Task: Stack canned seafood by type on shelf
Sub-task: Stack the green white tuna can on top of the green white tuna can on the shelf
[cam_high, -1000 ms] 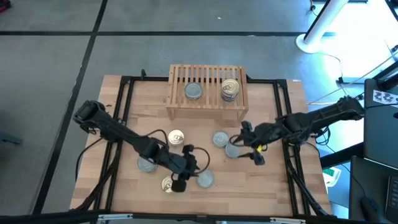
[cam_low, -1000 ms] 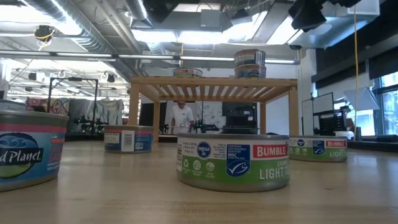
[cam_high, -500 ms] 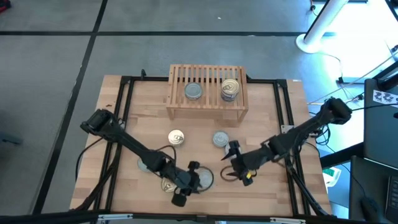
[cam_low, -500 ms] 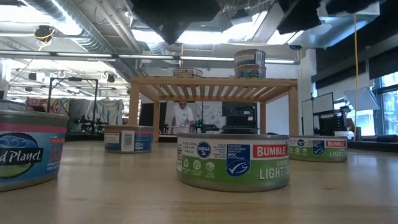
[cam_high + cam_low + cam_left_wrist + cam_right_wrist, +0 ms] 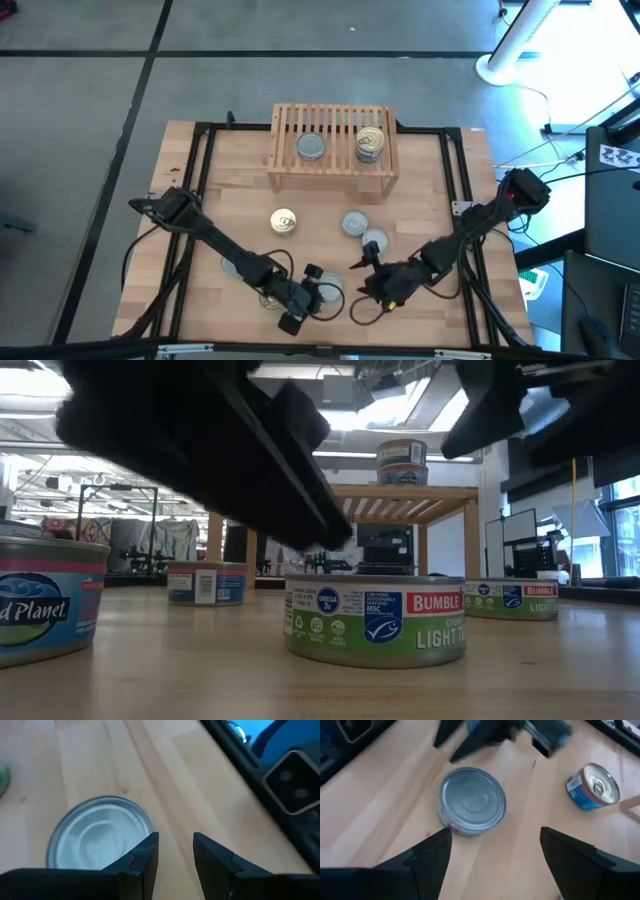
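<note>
The wooden tabletop (image 5: 420, 180) carries everything, with a black frame running along its edges. At its far side stands the slatted light-wood shelf (image 5: 333, 125). On the shelf top sit a single silver-topped tin (image 5: 311, 146) and, to its right, a gold-topped stack of two tins (image 5: 370, 142), which the low view shows one upon the other.

The two dark arms reach in toward the near middle of the tabletop. The left arm (image 5: 215, 240) comes from the left edge, and its left gripper (image 5: 312, 287) hangs over a silver-topped tin near the front edge (image 5: 330, 290). In the left wrist view that tin (image 5: 97, 837) lies just beside one finger, the jaws parted by a narrow gap with nothing between them. The right arm (image 5: 470, 230) comes from the right edge; its right gripper (image 5: 368, 280) is spread wide and empty, and in the right wrist view the same silver tin (image 5: 472, 800) lies ahead of the fingers (image 5: 427, 857).

Loose tins on the tabletop: a gold-topped tin (image 5: 283, 221) left of centre, a silver tin (image 5: 354, 223) near centre, another silver tin (image 5: 375, 241) just beside it, and a silver tin (image 5: 235, 266) partly under the left arm. A gold-topped tin beside the left gripper (image 5: 268, 297) is mostly hidden.
</note>
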Available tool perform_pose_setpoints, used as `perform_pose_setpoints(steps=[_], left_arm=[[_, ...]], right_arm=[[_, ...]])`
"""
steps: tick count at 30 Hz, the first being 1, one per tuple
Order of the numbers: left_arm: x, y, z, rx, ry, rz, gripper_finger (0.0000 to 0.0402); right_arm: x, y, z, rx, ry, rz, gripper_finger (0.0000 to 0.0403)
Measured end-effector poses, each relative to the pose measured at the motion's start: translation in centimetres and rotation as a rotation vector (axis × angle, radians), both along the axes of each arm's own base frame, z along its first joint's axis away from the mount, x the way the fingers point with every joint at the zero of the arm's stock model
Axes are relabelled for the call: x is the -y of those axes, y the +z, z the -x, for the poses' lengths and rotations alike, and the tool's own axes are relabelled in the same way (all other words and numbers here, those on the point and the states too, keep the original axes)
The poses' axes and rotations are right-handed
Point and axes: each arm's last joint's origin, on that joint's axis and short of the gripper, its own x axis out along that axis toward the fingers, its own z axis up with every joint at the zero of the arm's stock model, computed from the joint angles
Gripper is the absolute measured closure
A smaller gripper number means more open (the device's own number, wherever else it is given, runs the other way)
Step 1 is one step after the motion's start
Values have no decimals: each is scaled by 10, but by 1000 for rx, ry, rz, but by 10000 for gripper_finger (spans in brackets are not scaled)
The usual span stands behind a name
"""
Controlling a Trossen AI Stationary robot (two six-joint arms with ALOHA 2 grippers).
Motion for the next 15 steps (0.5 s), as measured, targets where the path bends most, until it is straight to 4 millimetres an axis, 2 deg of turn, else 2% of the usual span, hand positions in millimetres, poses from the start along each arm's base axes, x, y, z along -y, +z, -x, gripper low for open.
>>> perform_pose_setpoints(steps=[5, 15], left_arm=[[-1, -3, -1, 21, 4, -68, 284], [-4, -5, 0, -6, 7, -88, 284]], right_arm=[[-8, -7, 4, 25, -24, 87, 100], [-11, -18, 3, 4, -28, 120, 100]])
